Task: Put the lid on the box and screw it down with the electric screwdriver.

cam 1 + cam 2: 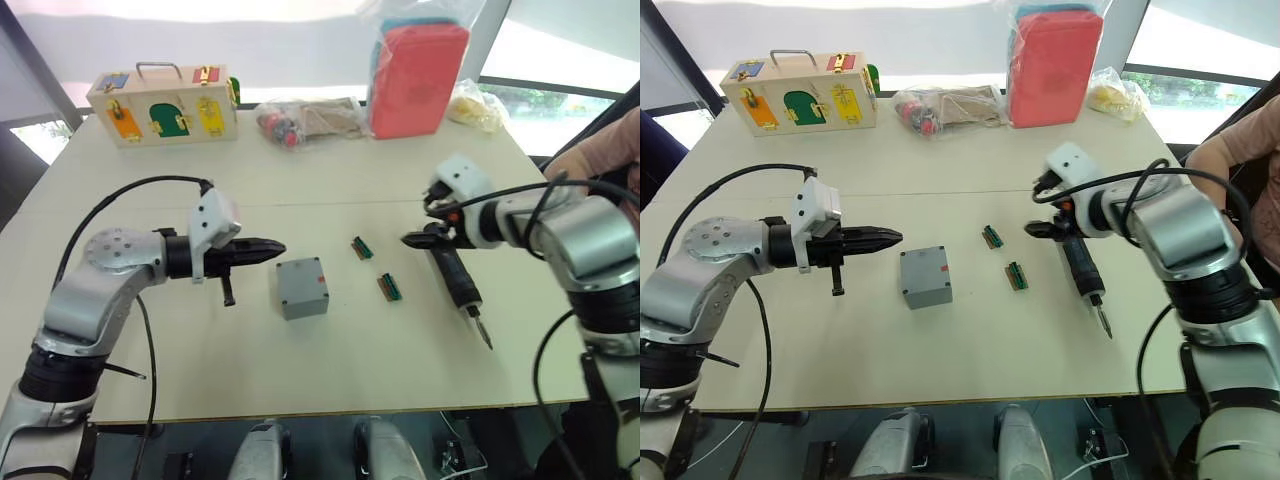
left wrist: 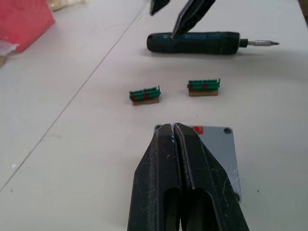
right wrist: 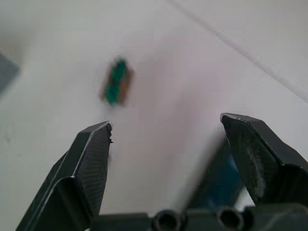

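The grey box (image 1: 302, 287) stands mid-table with a small red mark on it. Its top is a flat grey face with corner holes, so the lid (image 2: 219, 144) looks to be lying on it. My left gripper (image 1: 278, 249) is shut on nothing, its tips just left of the box and slightly above it. The black electric screwdriver (image 1: 455, 275) lies flat on the table to the right, bit (image 1: 483, 330) pointing toward the front edge. My right gripper (image 1: 412, 240) is open at the screwdriver's rear end, and the tool (image 3: 216, 178) shows dark by one finger.
Two small green terminal blocks (image 1: 362, 247) (image 1: 389, 287) lie between box and screwdriver. At the back stand a wooden box with coloured doors (image 1: 165, 105), a clear bag of parts (image 1: 310, 118) and a red pack (image 1: 418, 78). A person's sleeve (image 1: 600, 150) is at the right edge.
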